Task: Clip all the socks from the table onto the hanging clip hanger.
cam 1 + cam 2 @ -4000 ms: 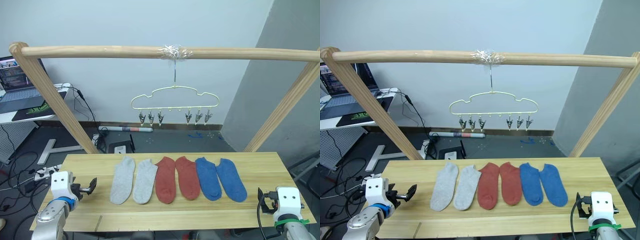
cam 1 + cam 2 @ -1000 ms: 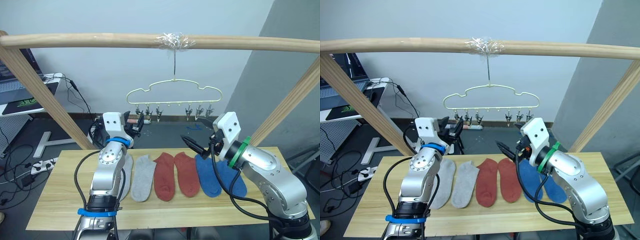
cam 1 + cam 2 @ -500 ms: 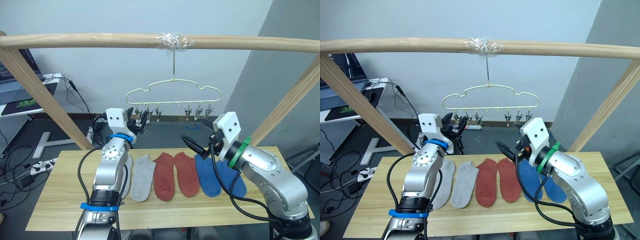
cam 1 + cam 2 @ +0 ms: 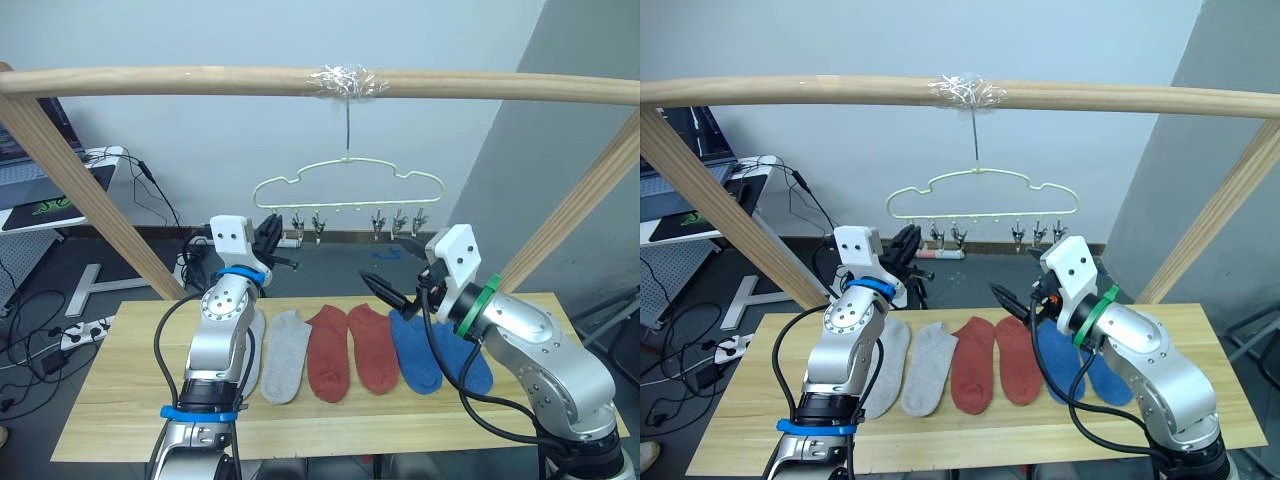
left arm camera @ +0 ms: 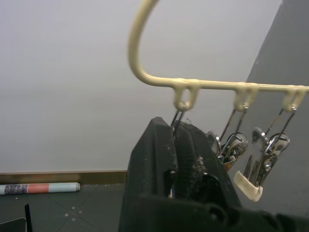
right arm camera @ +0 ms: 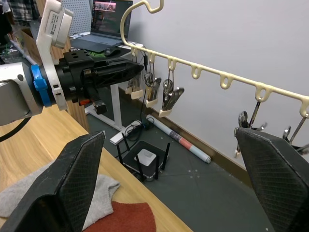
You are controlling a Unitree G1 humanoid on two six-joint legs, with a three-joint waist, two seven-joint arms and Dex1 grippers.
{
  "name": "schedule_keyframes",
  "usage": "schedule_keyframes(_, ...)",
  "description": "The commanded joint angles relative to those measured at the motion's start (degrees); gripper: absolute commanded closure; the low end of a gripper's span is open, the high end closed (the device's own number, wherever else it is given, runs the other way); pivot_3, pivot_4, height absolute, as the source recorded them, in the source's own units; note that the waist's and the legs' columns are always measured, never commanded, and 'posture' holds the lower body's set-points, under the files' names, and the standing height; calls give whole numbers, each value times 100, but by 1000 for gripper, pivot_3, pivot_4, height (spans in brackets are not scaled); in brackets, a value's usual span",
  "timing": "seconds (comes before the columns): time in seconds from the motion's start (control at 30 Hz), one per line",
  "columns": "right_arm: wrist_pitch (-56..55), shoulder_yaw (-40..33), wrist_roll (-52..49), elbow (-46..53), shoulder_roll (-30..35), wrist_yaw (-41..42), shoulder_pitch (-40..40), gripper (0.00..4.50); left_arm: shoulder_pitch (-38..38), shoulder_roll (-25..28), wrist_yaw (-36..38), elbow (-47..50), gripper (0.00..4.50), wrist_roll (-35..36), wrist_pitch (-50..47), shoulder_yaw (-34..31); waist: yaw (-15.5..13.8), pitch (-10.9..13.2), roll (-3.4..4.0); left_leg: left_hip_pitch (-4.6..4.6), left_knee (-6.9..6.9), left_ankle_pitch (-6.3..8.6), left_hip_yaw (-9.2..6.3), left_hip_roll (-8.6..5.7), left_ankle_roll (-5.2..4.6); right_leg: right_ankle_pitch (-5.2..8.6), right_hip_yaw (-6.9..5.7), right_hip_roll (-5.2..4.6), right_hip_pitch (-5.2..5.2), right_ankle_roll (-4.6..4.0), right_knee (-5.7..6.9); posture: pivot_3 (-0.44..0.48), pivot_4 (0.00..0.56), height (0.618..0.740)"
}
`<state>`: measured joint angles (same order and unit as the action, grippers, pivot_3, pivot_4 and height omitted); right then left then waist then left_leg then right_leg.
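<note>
Six socks [image 4: 355, 347] lie flat in a row on the table [image 4: 120, 400] directly beneath the clip hanger [image 4: 348, 187], none yet clipped: two light grey at the robot's left, two rust red in the middle, two blue at its right. The pale wire hanger dangles by its hook from the wooden pole [image 4: 200, 80], its small metal clips all bare. The left gripper [image 4: 908, 243] is raised to the hanger's leftmost clip [image 5: 179, 116], its black fingers clenched on it. The right gripper [image 4: 385, 290] hovers well above the red socks, below the hanger, jaws spread wide and empty. By the look of it, the whole job is still ahead
</note>
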<state>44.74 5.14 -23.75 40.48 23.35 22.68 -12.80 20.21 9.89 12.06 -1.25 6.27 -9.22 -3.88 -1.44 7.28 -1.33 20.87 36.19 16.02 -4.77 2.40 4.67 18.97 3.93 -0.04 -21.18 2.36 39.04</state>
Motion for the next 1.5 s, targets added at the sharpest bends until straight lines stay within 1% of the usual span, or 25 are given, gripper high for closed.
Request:
schedule_keyframes(0.03, -26, 11, -54, 337, -26, -64, -19, 0, 22, 22, 24, 223, 4489, 26, 88, -4, 0, 1, 0, 0, 0, 0, 0, 0, 0, 0, 0, 0, 0, 0, 0, 82, 129, 740)
schedule_keyframes(0.17, -54, 139, -3, 301, -55, -112, -4, 0, 38, 55, 131, 196, 4489, 110, -145, 19, 1, 2, 1, 0, 0, 0, -1, 0, 0, 0, -1, 0, 0, 0, 0, 83, 130, 740)
schedule_keyframes(0.23, -127, 287, 184, 186, 38, -135, 297, 0, 55, 89, 305, 114, 4489, 203, -272, 37, 1, 2, 0, 0, 0, 0, 0, 0, 0, 0, -1, 0, 0, 0, 0, 86, 130, 740)
schedule_keyframes(0.33, -446, 435, 818, -288, 188, -481, 1299, 0, 92, 167, 609, -5, 4489, 360, -505, 54, -22, 2, -2, 0, -1, 0, -5, 0, 0, 0, -7, 0, 5, 0, -3, 91, 129, 740)
schedule_keyframes(0.37, -609, 411, 975, -473, 150, -609, 1664, 0, 103, 195, 695, -45, 4489, 425, -565, 49, -15, 2, -1, 1, -1, 0, -4, 0, 0, 0, -5, -1, 5, 0, -5, 91, 129, 740)
schedule_keyframes(0.47, -935, 59, 1249, -1113, -241, -1162, 2522, 0, 170, 262, 763, -163, 4489, 487, -604, -4, -1, 4, 2, -1, -2, 0, 1, -2, 0, 0, 0, -3, 4, 0, -2, 99, 131, 740)
schedule_keyframes(0.57, -1192, -474, 1336, -1737, -732, -1659, 2861, 0, 210, 302, 782, -197, 4489, 522, -609, -28, 63, 21, 16, -9, -1, 0, 6, 2, 0, 0, 8, 2, 4, 0, 5, 102, 135, 740)
schedule_keyframes(0.67, -1462, -894, 1346, -2338, -1039, -1864, 2751, 0, 180, 334, 816, -180, 4489, 548, -621, -18, 100, 32, 27, -10, 0, -3, 7, 2, 2, -3, 11, 4, 4, 4, 5, 97, 138, 740)
schedule_keyframes(0.87, -1743, -1319, 1292, -3490, -1208, -1841, 1865, 0, 147, 365, 871, -207, 4489, 556, -608, 11, 148, 43, 39, -10, 3, -11, 10, 1, 7, -13, 15, 5, 5, 7, 3, 88, 143, 740)
schedule_keyframes(1.03, -1730, -1346, 1340, -4293, -1181, -1667, 1294, 0, 125, 389, 886, -206, 4489, 551, -599, 2, 141, 46, 44, -9, 0, -11, 8, 2, 8, -13, 13, 5, 4, 6, 3, 93, 142, 740)
schedule_keyframes(1.23, -1699, -1391, 1309, -4960, -1268, -1622, 922, 0, 45, 400, 867, -137, 4489, 548, -604, 1, 142, 54, 53, -7, -5, -10, 10, 2, 7, -13, 13, 2, 2, 6, 1, 115, 153, 740)
schedule_keyframes(1.3, -1631, -1299, 1342, -5122, -1270, -1558, 847, 0, 2, 415, 853, -97, 4489, 546, -617, -12, 148, 59, 59, -7, -4, -10, 10, 2, 7, -13, 14, 3, 2, 6, 2, 115, 153, 740)
schedule_keyframes(1.4, -1651, -1092, 1555, -5243, -1138, -1482, 884, 615, -26, 436, 835, -60, 4500, 541, -634, -30, 143, 59, 58, -10, -4, -10, 9, 2, 7, -13, 12, 3, 5, 6, 3, 125, 155, 740)
schedule_keyframes(1.5, -1663, -969, 1725, -5298, -1010, -1423, 979, 1658, -57, 463, 828, -23, 4500, 548, -652, -47, 142, 59, 58, -10, -3, -10, 10, 2, 7, -13, 14, 3, 6, 7, 3, 133, 155, 740)
